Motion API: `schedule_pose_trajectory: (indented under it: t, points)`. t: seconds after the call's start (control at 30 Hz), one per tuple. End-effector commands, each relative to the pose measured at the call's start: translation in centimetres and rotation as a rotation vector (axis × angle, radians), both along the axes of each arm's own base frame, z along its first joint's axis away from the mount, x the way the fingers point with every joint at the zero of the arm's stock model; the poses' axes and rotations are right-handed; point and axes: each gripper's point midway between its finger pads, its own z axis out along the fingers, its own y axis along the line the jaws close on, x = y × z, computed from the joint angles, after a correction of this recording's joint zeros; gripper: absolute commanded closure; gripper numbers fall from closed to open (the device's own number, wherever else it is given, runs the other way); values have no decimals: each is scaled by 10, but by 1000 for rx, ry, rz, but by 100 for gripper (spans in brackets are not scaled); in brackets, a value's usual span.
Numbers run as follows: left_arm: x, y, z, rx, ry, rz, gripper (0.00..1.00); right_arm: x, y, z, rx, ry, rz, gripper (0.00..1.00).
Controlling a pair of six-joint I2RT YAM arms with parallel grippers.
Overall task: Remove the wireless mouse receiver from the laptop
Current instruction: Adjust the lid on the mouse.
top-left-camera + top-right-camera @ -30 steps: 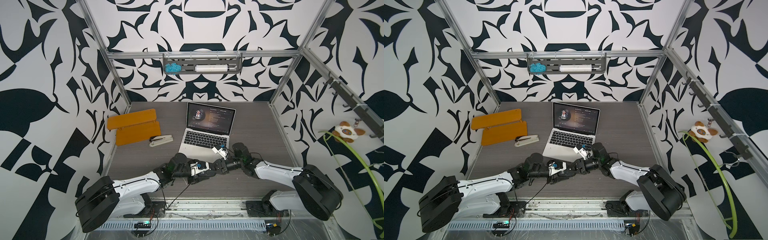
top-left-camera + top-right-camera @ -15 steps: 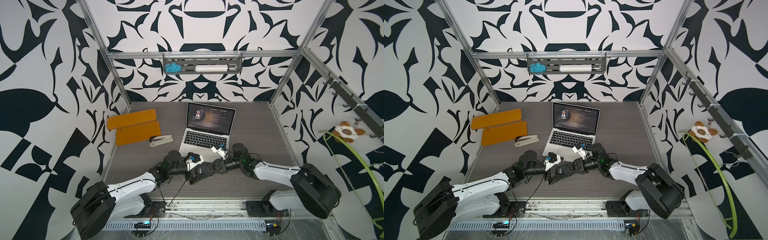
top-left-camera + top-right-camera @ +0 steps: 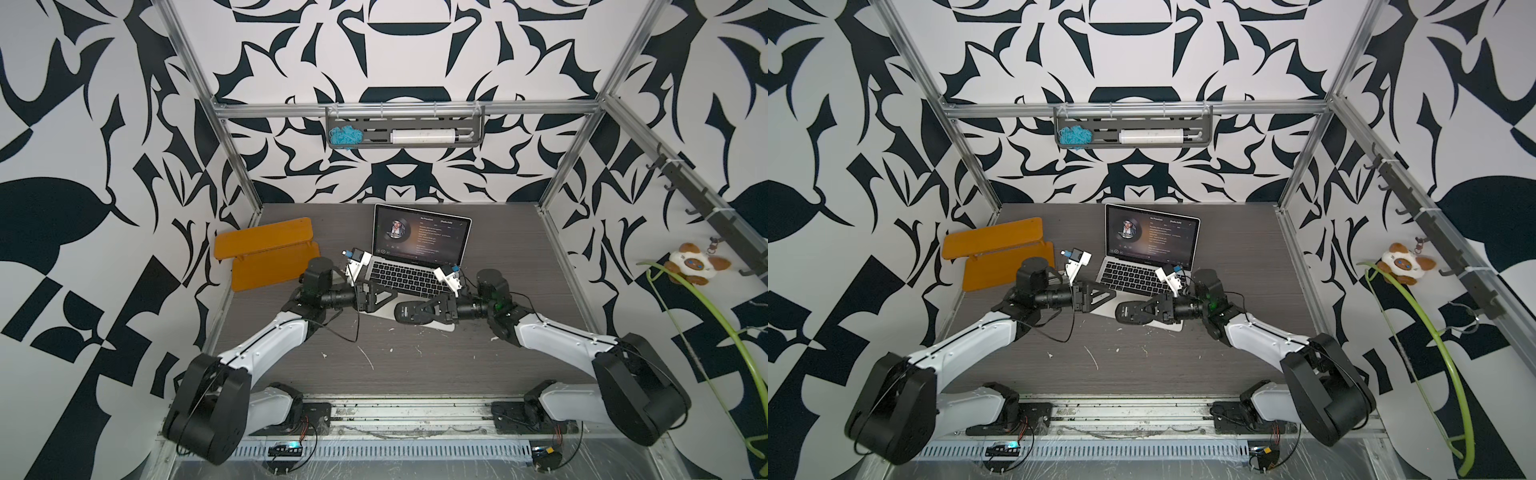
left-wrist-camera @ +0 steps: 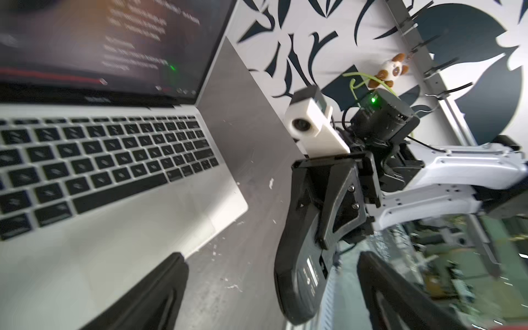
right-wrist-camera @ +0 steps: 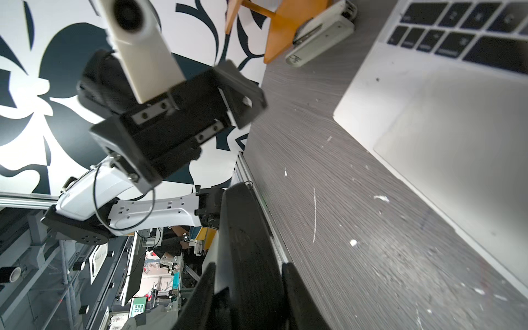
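Looking down in both top views, we find the laptop (image 3: 409,279) open near the middle of the worktop (image 3: 395,365), screen lit and facing the arms; the receiver is too small for us to pick out in any view, and the left wrist camera (image 3: 357,262) hides part of the laptop's left edge; the left hand (image 3: 384,293) hangs at the laptop's near left corner with its fingers (image 4: 154,297) spread wide, holding nothing; the right hand (image 3: 430,309) is closed on the mouse (image 3: 405,312), one finger lying across its labelled underside; the mouse stands on edge, and in the top views it overlaps the laptop's near edge toward the right; we cannot tell whether it touches the laptop or the worktop; the two hands point at each other, near but apart; two orange boards (image 3: 266,249) lie at the left rear of the worktop, apart from the laptop, and in the right wrist view a pale stapler (image 5: 323,34) lies just beside them; white flecks (image 3: 324,355) dot the worktop in front of the laptop; a shelf (image 3: 374,132) on the back wall carries a blue tuft (image 3: 344,136) and a white tube (image 3: 422,136); a plush toy (image 3: 692,266) hangs by the right wall.
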Motion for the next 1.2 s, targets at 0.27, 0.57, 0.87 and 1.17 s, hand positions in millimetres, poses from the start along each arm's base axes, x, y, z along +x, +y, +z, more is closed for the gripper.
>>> schedule_pose_trajectory:
  t: [0.27,0.57,0.87,1.17]
  points:
    - [-21,-13,18,-97,132,-200,14,10,15,42,75,-99,42,100]
    - [-25,-18,11,-95,156,-233,30,8,24,41,87,-94,54,100]
    - [-27,-22,10,-102,176,-260,60,8,28,39,90,-92,58,100]
    - [-28,-22,11,-114,181,-270,100,10,32,36,85,-68,66,87]
